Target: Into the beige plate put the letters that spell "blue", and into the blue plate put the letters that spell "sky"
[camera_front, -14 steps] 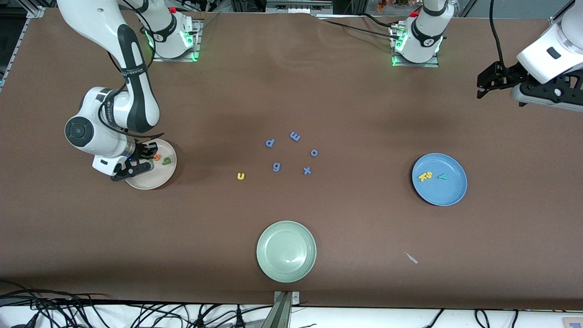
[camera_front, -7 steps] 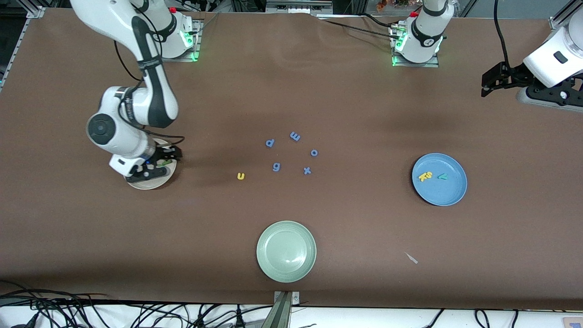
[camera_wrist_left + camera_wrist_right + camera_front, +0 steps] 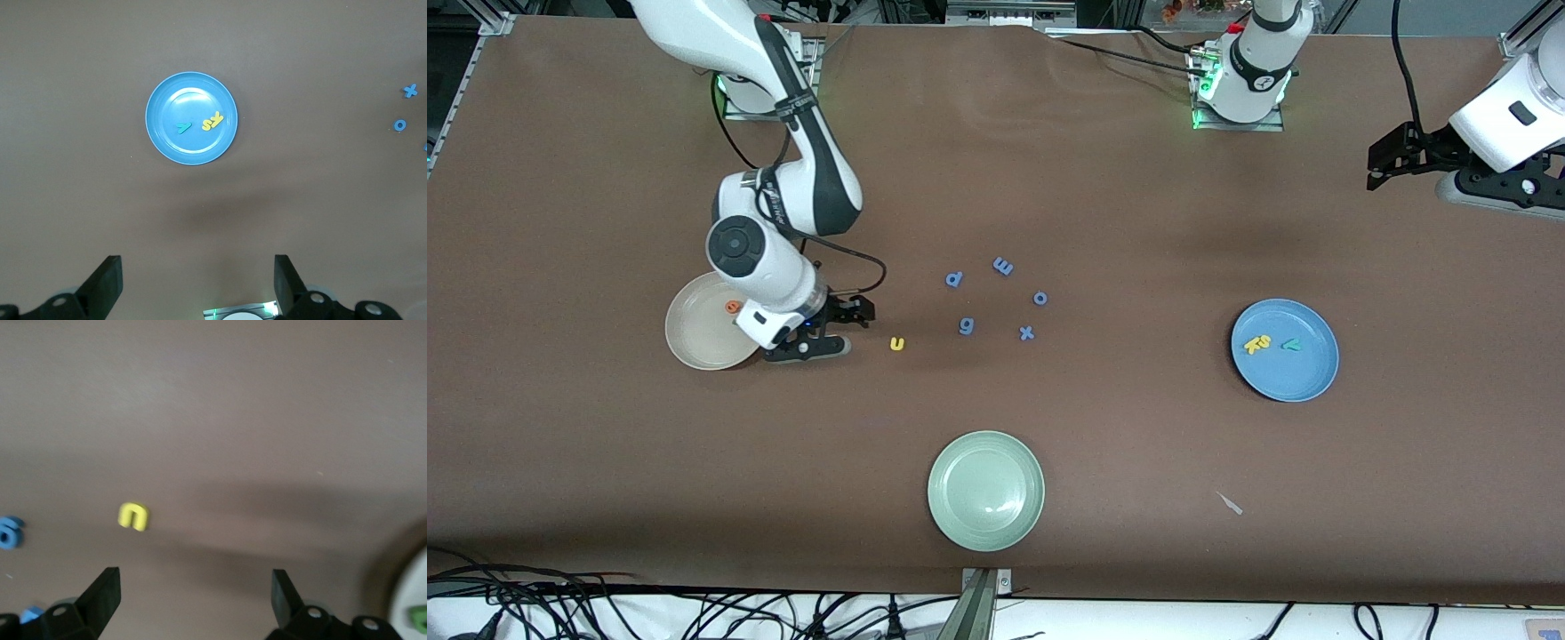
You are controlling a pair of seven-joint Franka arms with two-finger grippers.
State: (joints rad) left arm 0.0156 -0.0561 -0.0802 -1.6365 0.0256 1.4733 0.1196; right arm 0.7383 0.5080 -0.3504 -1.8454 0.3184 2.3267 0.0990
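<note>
On my front view, starting at the right arm's end of the table, the beige plate (image 3: 694, 342) shows the orange e (image 3: 733, 307); the arm now hides the part where I could see the green b a second ago, so I take it the b and the dark l lie under there, but I cannot confirm that. The right gripper (image 3: 845, 327) has let go over the plate, swung off it, and now hangs with its jaws wide and empty over bare table just beside the yellow u (image 3: 896, 343). That u is the last letter of "blue" outside its plate, so I judge it the next pick. The blue-purple letters (image 3: 996, 298) lie untouched mid-table. The blue plate (image 3: 1303, 378) already holds s, k (image 3: 1257, 344) and y (image 3: 1290, 345). The left gripper (image 3: 1383, 164) waits, spread open, past that plate.
</note>
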